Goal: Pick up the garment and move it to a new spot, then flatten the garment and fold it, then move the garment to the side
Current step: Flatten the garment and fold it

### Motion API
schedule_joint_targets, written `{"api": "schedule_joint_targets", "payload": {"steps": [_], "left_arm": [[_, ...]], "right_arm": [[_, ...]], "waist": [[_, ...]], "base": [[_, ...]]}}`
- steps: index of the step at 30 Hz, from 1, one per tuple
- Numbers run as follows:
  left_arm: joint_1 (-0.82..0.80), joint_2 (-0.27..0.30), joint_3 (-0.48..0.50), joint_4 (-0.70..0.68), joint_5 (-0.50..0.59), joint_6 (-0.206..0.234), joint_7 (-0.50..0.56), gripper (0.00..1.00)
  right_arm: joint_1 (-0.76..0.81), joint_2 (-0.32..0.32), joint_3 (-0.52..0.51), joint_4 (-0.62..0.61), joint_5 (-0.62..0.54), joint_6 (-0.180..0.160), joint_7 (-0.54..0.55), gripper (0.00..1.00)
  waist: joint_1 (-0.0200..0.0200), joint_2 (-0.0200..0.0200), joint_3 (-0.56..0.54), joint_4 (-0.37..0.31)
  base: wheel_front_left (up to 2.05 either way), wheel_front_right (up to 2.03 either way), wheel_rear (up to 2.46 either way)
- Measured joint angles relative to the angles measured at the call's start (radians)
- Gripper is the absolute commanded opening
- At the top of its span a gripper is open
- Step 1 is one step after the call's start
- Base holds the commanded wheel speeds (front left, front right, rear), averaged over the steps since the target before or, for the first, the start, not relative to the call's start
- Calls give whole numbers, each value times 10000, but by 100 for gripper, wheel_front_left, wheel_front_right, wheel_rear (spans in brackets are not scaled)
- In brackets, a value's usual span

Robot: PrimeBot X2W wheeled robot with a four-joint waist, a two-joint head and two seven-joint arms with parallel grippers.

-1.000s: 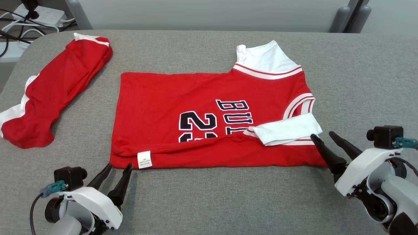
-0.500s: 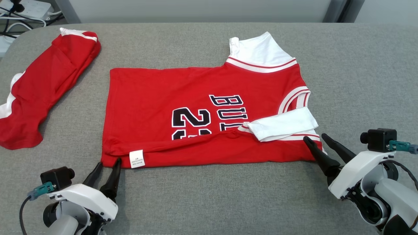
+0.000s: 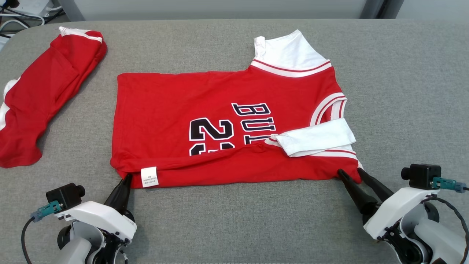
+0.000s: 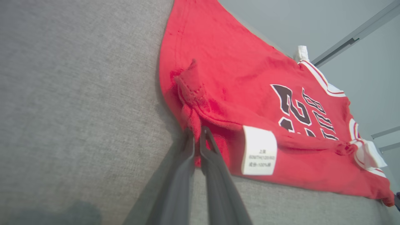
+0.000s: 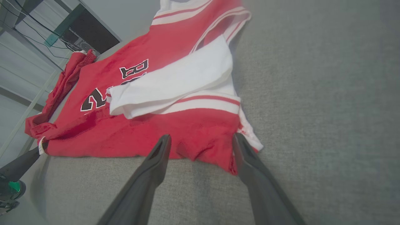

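Looking down from the head view, the red jersey lies flat mid-table on the grey woven tabletop. It's soft knit, with a white sleeve folded across and the near edge doubled over. In the left wrist view, the left gripper pinches its dark fingers together on the near left hem corner, beside the white label. In the right wrist view, the right gripper is spread wide, fingertips either side of the near right corner.

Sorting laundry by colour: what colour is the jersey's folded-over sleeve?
White; the sleeve on the red jersey shows best in the right wrist view.
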State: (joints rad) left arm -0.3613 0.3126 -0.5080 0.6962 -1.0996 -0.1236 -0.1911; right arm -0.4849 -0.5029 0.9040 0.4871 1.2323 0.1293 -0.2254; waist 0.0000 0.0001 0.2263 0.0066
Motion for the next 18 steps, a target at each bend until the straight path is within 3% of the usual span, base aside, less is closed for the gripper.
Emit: {"api": "schedule_joint_targets", "payload": {"steps": [5, 18], "left_arm": [[-10, 186, -337, -253, -169, 0, -17, 0], [-204, 332, -905, -336, -431, 0, -219, 0]], "right_arm": [[189, 307, -207, 81, 520, 0, -42, 100], [424, 416, -940, 504, 508, 2, -221, 100]], "waist": [[0, 0, 84, 30], [0, 0, 206, 182]], "base": [[0, 0, 0], [0, 0, 0]]}}
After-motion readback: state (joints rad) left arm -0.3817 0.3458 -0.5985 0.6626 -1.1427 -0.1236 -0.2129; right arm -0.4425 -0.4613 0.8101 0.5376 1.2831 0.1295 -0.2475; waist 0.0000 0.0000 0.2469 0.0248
